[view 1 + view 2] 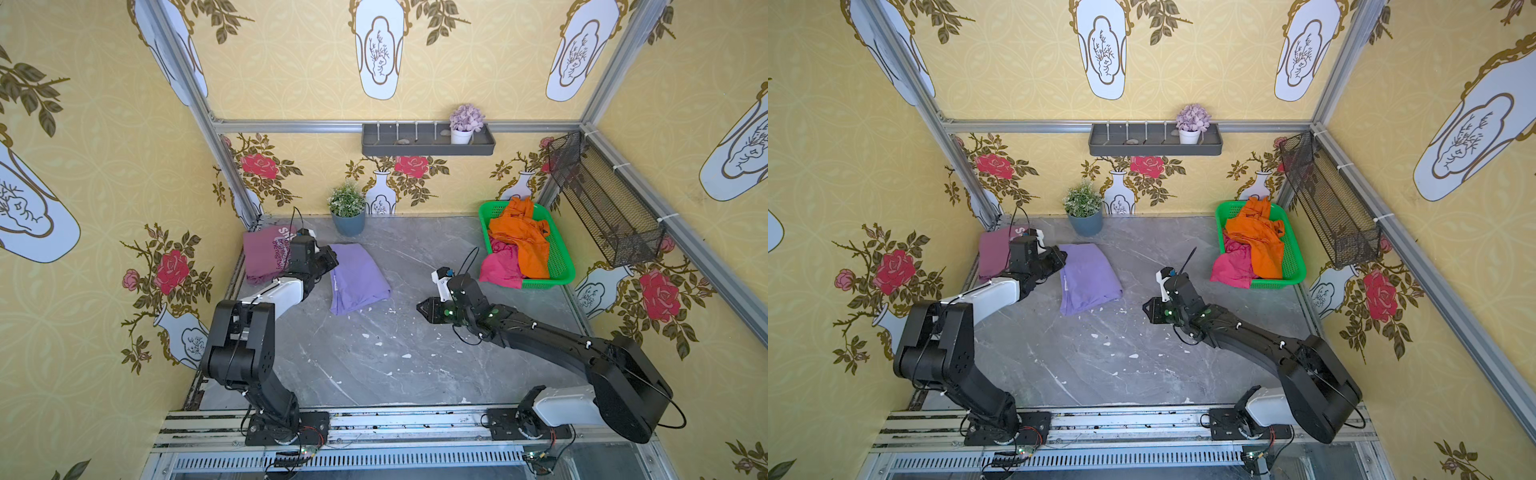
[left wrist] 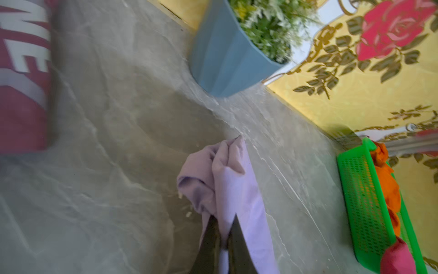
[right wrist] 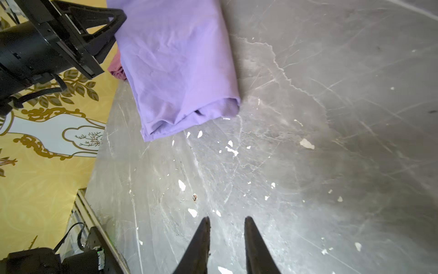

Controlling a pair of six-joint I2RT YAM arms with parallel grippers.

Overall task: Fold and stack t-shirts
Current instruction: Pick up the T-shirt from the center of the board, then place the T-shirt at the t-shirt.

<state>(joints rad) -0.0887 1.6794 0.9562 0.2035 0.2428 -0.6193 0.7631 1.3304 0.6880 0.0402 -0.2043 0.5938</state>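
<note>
Two crumpled t-shirts fill a green plastic basket (image 1: 561, 262) at the far right of the grey marble-patterned tabletop (image 1: 374, 365). An orange t-shirt (image 1: 519, 241) is heaped on top, and a magenta t-shirt (image 1: 500, 270) beneath it spills over the basket's near corner toward the tabletop. At the far left corner of the tabletop, a mauve t-shirt (image 1: 262, 257) lies folded with white lettering facing up, partly hidden behind the left arm. Just beside it, a lavender t-shirt (image 1: 357, 278) lies folded into a loose rectangle, plain side up. The left gripper (image 2: 224, 217) is clamped on a bunched edge of the lavender t-shirt, the cloth pinched between its fingers in the left wrist view. The right gripper (image 3: 227, 218) hangs over bare tabletop near the middle, well apart from both the basket and the lavender t-shirt. Its jaws stand a narrow gap apart and hold nothing. Against the back wall, a blue-grey pot (image 1: 348, 226) holds a leafy green plant (image 1: 347, 199) with small white blooms. Above it, a grey wall shelf (image 1: 428, 150) carries a white pot (image 1: 461, 136) of pale purple flowers and two small pale items too small to identify. A black mesh basket (image 1: 602, 208) is fixed to the right wall; its contents cannot be made out
</note>
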